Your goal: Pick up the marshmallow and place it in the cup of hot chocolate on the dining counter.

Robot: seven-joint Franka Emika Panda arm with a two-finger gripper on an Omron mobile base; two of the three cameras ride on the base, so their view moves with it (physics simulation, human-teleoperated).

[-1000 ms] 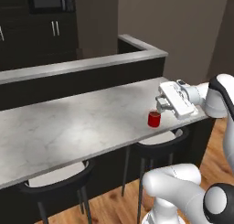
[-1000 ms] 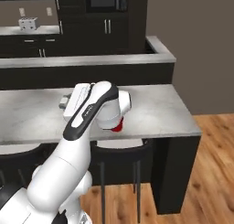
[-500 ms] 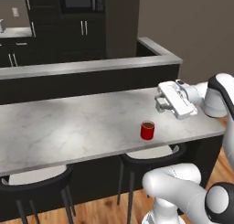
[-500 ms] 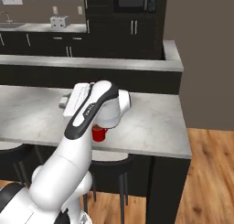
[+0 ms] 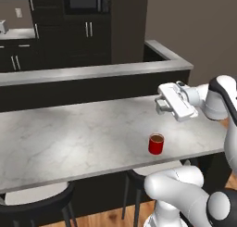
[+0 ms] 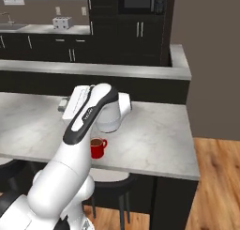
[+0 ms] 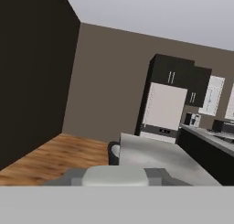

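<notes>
At lower centre of the left base view, the cup of hot chocolate point(image 5: 156, 143) stands on the dining counter point(image 5: 69, 138); my base has driven, shifting the scene. Gripper point(image 5: 160, 104) hovers upper right, grip state unclear. Marshmallow unlocated.

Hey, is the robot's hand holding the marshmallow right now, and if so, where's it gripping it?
It cannot be told. The hand hovers above the dining counter, beyond the cup of hot chocolate, and its fingertips are too small to read.
</notes>
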